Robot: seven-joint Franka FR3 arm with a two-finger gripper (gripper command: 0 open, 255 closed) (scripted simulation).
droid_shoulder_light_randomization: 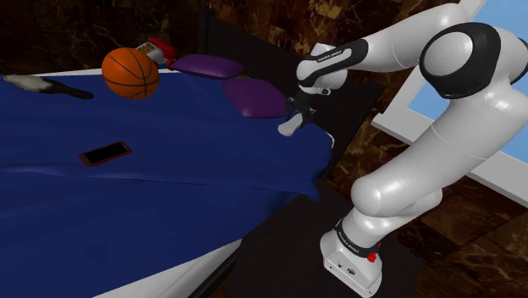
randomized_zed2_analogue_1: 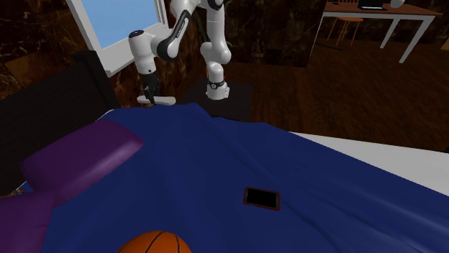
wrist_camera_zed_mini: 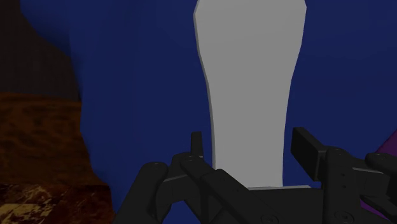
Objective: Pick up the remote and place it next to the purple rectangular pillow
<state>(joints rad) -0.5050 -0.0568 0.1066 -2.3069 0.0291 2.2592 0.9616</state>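
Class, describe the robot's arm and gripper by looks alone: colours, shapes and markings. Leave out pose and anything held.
The white arm is built of rounded, glossy segments with dark joints. Dark bands with small white lettering ring the forearm and the lowest link. A small red spot sits near its foot. The all-black gripper ends in two blocky, angular fingers.

The remote (droid_shoulder_light_randomization: 290, 125) lies on the bed (droid_shoulder_light_randomization: 169, 195) at the shoulder view's right, just beside the pillow (droid_shoulder_light_randomization: 254, 97). The basketball (droid_shoulder_light_randomization: 130, 73) sits far left, and the phone (droid_shoulder_light_randomization: 105, 153) lies nearer.
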